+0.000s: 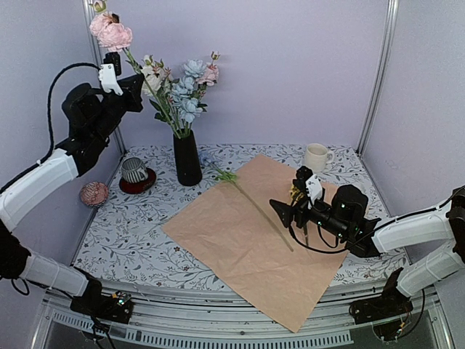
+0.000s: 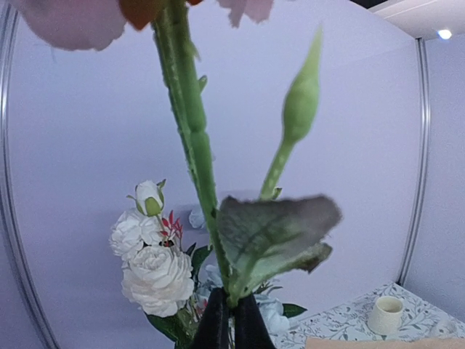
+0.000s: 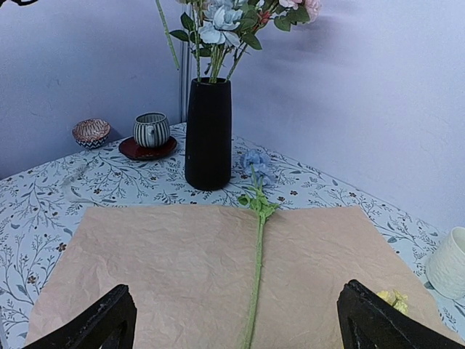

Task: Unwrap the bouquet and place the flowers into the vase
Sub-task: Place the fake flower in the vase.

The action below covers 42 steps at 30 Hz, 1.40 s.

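Up high, the left gripper (image 2: 232,323) pinches a pink flower (image 1: 110,30) by its stem; the vase (image 1: 187,160) stands below it. Just ahead of the empty right gripper (image 1: 280,209), spread wide, lies a blue flower (image 3: 258,247). It looks light and bendy; hold mid-stem.

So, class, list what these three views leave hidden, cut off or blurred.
Left wrist view: pink flower, bloom blurred, cut by top edge.
Right wrist view: mug cut by right edge; yellow cluster partly behind the right gripper.
Top view: blue flower, head too small to make out.
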Motion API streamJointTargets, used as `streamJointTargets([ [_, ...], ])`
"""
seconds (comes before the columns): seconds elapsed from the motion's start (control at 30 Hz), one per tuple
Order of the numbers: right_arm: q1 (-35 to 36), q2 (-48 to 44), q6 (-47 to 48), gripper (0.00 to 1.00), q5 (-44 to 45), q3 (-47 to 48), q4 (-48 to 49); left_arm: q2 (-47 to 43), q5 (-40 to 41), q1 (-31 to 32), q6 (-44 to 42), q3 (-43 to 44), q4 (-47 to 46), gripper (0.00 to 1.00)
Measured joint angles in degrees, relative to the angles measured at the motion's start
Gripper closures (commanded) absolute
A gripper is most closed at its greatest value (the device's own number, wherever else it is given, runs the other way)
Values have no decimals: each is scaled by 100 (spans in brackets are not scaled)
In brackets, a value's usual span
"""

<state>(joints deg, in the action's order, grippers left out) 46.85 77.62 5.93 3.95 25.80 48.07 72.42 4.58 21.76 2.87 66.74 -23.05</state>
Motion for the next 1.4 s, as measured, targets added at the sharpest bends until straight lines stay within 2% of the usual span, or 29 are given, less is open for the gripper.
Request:
streamJointTargets([
  [0.43, 0, 0, 59, 1, -15, 0, -2, 1239, -142, -457, -105, 809, -199, 100],
  [0.83, 0, 2, 101, 1, -131, 0, -4, 2011, -208, -498, -372, 857, -505, 100],
  [1.0, 0, 7, 101, 1, -133, 0, -7, 1766, -323, -503, -306, 852, -358, 100],
  [1.27, 0, 98, 98, 1, -177, 4, -17, 647, -439, -503, -256, 785, -450, 100],
  [1.4, 0, 131, 101, 1, -219, 7, -42, 638, -439, -503, -264, 787, -516, 100],
])
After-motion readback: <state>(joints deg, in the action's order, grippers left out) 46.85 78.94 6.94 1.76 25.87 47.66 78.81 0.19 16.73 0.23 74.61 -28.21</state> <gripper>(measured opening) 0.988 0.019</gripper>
